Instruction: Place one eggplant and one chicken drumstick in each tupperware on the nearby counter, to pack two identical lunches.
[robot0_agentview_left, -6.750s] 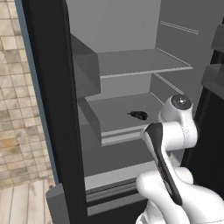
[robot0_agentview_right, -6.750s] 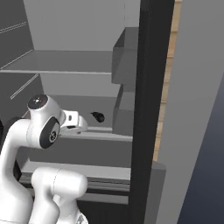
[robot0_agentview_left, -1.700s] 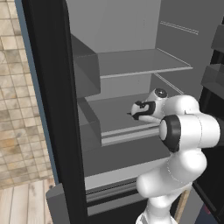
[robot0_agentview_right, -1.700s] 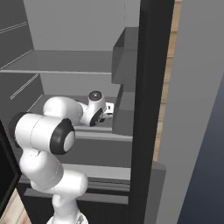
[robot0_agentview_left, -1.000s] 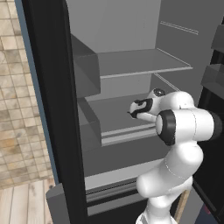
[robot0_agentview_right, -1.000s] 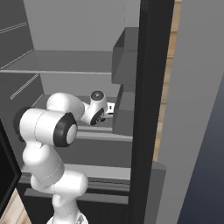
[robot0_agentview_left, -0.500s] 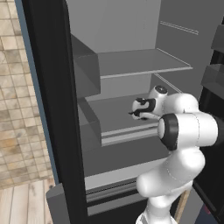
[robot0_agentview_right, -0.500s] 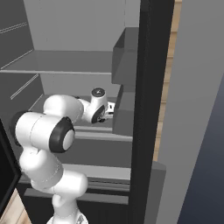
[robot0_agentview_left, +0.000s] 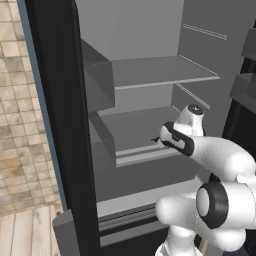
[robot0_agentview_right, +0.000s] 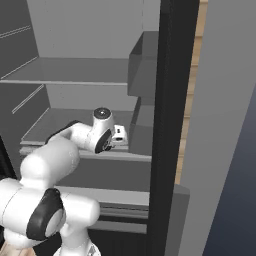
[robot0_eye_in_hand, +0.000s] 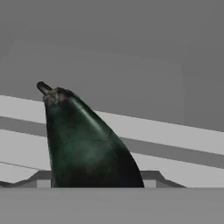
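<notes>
A dark purple-green eggplant (robot0_eye_in_hand: 85, 144) with a small brown stem rises from the bottom middle of the hand view, very close, stem end pointing away. My gripper (robot0_agentview_left: 158, 142) reaches into the open fridge over the middle shelf (robot0_agentview_left: 130, 125) and is shut on the eggplant; the fingertips themselves are hidden. In the right base view my wrist (robot0_agentview_right: 102, 131) lies low over that same shelf. The chicken drumstick, the tupperware and the counter are out of view.
The fridge's dark door (robot0_agentview_left: 55, 125) stands open on the left with grey bins (robot0_agentview_left: 100, 85) on its inner side. An upper shelf (robot0_agentview_left: 155, 75) runs above my hand. A dark door edge (robot0_agentview_right: 170, 125) closes off the right side.
My hand has dropped slightly and drawn back a little over the middle shelf. The jaws have narrowed onto the eggplant.
</notes>
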